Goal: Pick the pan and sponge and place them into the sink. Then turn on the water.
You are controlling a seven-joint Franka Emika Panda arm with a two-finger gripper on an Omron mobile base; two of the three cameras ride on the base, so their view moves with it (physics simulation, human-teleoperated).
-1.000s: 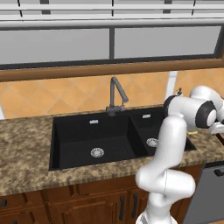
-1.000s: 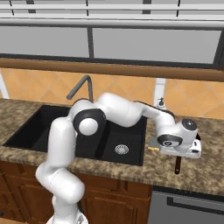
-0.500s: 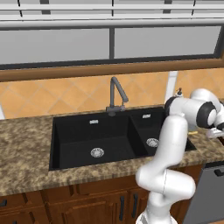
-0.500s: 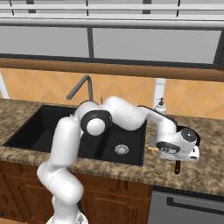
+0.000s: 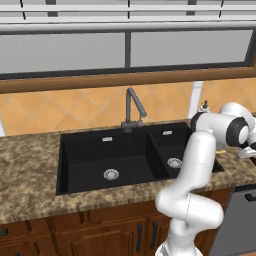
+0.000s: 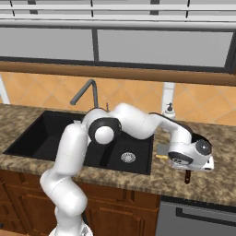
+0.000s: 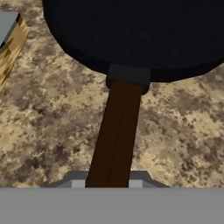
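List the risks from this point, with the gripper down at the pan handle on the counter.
1. The gripper is closed far out on the thin pan handle, so the wide pan may droop or twist when lifted.
2. The sponge lies right beside the pan, near the sink edge; a swinging pan might knock it away.
3. The soap dispenser stands just behind, so the arm's elbow may brush it when carrying the pan over.
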